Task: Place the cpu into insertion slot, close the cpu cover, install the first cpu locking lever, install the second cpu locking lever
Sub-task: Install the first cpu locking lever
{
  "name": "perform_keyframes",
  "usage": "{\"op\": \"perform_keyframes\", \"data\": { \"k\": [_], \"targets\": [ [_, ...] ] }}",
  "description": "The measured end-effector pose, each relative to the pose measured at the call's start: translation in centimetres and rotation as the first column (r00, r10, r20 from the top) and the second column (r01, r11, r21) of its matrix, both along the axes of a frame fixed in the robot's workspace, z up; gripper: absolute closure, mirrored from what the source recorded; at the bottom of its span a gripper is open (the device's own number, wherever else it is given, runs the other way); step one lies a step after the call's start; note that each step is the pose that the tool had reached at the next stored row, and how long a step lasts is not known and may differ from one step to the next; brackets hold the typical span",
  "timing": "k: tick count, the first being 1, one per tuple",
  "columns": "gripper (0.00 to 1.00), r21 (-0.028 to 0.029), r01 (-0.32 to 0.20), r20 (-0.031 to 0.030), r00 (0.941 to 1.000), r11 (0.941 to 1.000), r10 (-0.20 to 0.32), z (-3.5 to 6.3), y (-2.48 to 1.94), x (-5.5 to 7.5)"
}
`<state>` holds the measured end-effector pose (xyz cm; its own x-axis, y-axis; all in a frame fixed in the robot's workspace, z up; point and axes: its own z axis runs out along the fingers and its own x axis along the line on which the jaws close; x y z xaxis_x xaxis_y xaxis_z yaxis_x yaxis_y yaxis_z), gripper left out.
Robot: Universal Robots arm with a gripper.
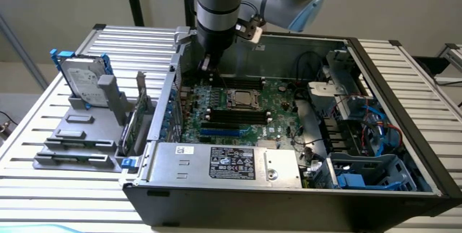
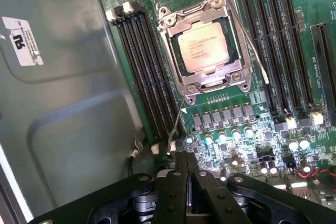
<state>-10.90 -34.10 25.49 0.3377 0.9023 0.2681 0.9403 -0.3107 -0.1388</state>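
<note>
- 2 wire locking levers look unlatched beside the cpu cover.
- 1 lever runs lengthwise from the socket's corner straight toward the gripper, its free end just ahead of the fingertips; the other lever lies along the cover's right side in the wrist view.
- Jaws are pressed fully together, gripping nothing.
- Cpu sits in the insertion slot, under the cover's frame.

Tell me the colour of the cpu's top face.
The cpu is silver on top, with dark print; clearest in the wrist view.
</note>
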Motion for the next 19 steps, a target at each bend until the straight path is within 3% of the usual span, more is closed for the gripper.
{"op": "perform_keyframes", "data": {
  "k": [7,13,16,19],
  "targets": [
    [0.89,-0.0002,0.083,-0.0055,0.9966,0.9966,-0.083,-0.16,-0.01,-0.01],
    [0.89,-0.0008,0.123,-0.0127,0.9924,0.9925,-0.123,-0.3,0.0,-0.16],
    [0.89,-0.0007,0.126,-0.0266,0.9917,0.9921,-0.126,-0.32,-0.01,-0.34],
    [0.89,0.0031,0.144,-0.0387,0.9889,0.9896,-0.144,-0.36,-0.01,-0.35]
  ]
}}
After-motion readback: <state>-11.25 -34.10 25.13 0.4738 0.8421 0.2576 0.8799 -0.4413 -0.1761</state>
